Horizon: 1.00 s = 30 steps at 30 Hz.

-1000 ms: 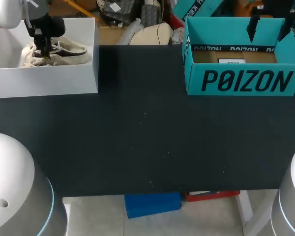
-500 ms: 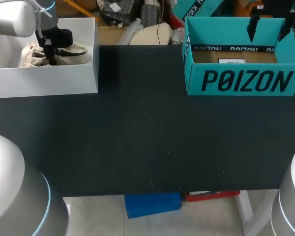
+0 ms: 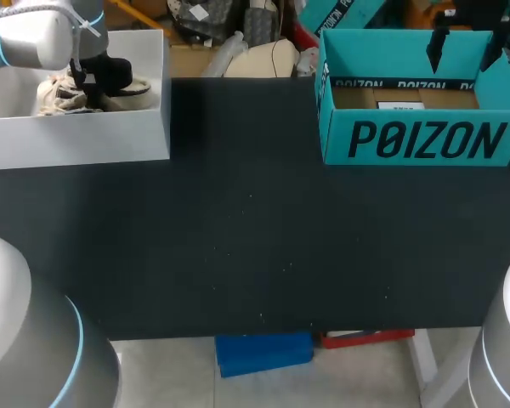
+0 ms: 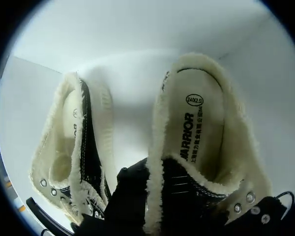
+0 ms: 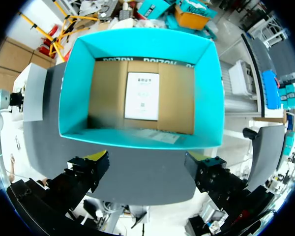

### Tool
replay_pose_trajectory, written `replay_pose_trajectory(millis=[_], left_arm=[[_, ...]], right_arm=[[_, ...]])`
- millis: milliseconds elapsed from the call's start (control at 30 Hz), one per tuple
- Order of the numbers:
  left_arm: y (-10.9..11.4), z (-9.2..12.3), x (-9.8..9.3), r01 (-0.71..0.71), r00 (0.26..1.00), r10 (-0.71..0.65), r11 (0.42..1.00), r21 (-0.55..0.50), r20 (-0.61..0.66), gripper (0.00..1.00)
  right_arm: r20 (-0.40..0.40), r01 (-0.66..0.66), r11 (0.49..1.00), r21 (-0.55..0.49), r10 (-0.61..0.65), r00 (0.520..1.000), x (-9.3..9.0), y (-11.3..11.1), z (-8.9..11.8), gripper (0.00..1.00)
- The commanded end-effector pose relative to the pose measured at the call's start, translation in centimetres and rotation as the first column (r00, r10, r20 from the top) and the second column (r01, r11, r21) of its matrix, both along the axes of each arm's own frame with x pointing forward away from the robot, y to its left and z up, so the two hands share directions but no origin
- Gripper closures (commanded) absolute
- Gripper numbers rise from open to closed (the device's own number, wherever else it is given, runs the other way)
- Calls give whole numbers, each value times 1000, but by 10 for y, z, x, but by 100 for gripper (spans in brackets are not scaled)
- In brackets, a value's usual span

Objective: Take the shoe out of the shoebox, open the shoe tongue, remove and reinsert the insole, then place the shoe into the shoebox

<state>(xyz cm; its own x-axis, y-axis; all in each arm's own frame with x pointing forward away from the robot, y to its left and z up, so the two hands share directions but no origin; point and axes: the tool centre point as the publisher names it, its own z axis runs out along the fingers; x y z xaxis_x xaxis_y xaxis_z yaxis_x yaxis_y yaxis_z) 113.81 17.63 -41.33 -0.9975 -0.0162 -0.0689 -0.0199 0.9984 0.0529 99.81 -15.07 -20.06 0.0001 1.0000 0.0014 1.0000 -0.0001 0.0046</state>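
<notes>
A black table [image 3: 255,238] carries two open boxes, one at each far corner. The white shoebox [image 3: 76,140] stands at the far left corner, and the teal box [image 3: 425,140] stands at the far right corner, well apart from it.

The left arm [image 3: 34,38] comes in over the far left corner and reaches down into the white shoebox. Its left gripper [image 3: 87,83] is low among the footwear. It sits hard against the shoe [image 4: 201,132], with its jaws nearly closed, pinching the collar.

The shoe is inside the white shoebox, a black low-top with cream fleece lining. It lies with its long axis along the table's far edge. The sole end seems to point toward the teal box. From the left wrist, the open collar and insole face the camera, with the heel ahead and the eyelets nearest the gripper. A second shoe [image 4: 69,142] of the same kind lies just beside it, pointing the same way.

The right gripper [image 5: 146,160] hangs above the near wall of the teal box. It is spread wide and holds nothing, and both yellow tips are apart from the rim. Inside the box, a white label [image 5: 142,96] lies flat on the brown cardboard floor.
</notes>
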Motion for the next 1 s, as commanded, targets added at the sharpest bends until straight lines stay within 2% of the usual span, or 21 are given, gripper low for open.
replay_pose_trajectory(millis=[33, 233, 533, 833, 1000], left_arm=[[2, 15, -4, 11, 1000, -11, 1000, -5, 10, 100], [1, 66, -5, 32, 999, -31, 999, -17, 21, 100], [-18, 177, -10, 81, 996, -82, 997, 13, 45, 100], [-57, 299, -42, 117, 982, -110, 992, -40, 155, 100], [-94, 342, -72, 181, 964, -168, 982, -48, 206, 100]], right_arm=[[-2, 0, 1000, -1, 0, 1000, 1, 0, 0, 0], [-2, 0, 1000, -1, 0, 1000, 1, 0, 0, 0], [-2, 0, 1000, -1, 0, 1000, 1, 0, 0, 0], [-2, 0, 1000, -1, 0, 1000, 1, 0, 0, 0], [-2, 0, 1000, -1, 0, 1000, 1, 0, 0, 0]])
